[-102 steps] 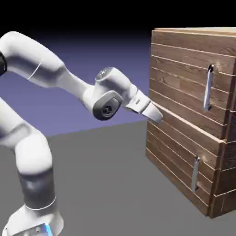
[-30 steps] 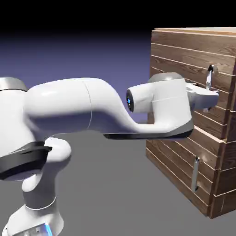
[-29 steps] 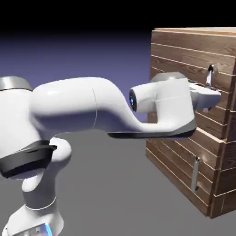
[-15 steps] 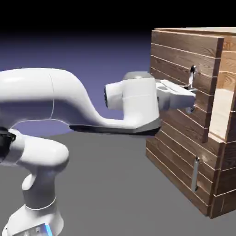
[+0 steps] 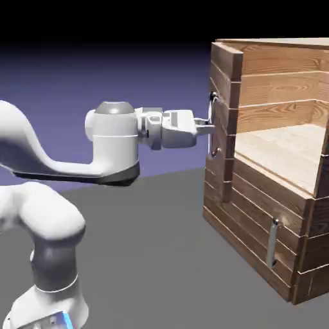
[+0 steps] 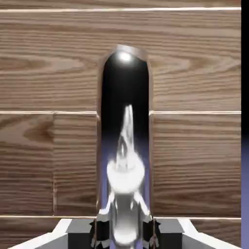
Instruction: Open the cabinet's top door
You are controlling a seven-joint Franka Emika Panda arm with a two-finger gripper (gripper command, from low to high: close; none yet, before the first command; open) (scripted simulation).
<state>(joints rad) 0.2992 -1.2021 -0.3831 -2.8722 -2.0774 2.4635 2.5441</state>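
The pincer (image 5: 206, 127) clamps the silver handle (image 5: 211, 125) of the cabinet's top door (image 5: 222, 135), which stands swung open directly before its fingertips (image 5: 209, 129).

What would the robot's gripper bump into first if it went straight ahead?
The gripper is already closed on the silver handle, so probably the brown door right behind it, though the exact gap is hard to judge.

Honestly, I can't make out any text here: no labels, brands, numbers or signs I can read, whether I look from outside or from my hand (image 5: 211, 128).
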